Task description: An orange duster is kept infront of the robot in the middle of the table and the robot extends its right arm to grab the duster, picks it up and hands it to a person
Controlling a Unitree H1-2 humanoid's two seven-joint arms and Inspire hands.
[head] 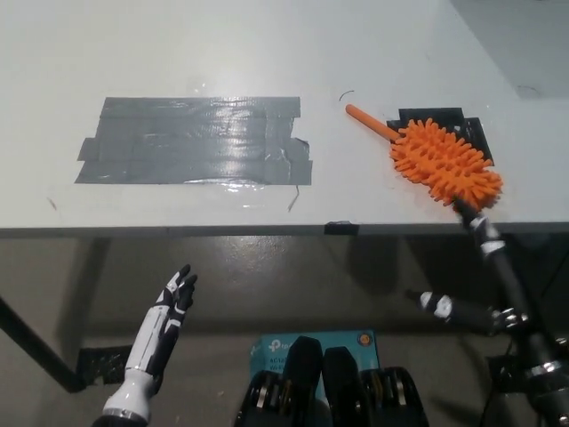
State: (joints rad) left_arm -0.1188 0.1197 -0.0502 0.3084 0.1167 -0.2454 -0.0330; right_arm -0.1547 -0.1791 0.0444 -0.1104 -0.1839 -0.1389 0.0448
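Fingers [180, 289] of the white left hand [160, 334] held straight and a little apart, gripping nothing, resting low beneath the near edge of the desk [178, 53]. Fingers of the black right hand [487, 238] mostly in plain view below the bristles, one tip just reaching the desk edge; spread, but cannot tell whether touching the duster. Beyond both sets of fingers, spread wide: pale desk top. Up and across from the left fingers, lying flat: broad patch of grey tape [196, 140], glossy and wrinkled. Directly above the right fingers, at the near edge: orange duster [440, 158], bristly head close to the fingertips, thin handle [371, 123] slanting away toward the grey tape. Under the duster head, partly covered: smaller patch of black tape [436, 116]. Between the two sets of fingers, on the desk rim: tiny black tab [341, 228].
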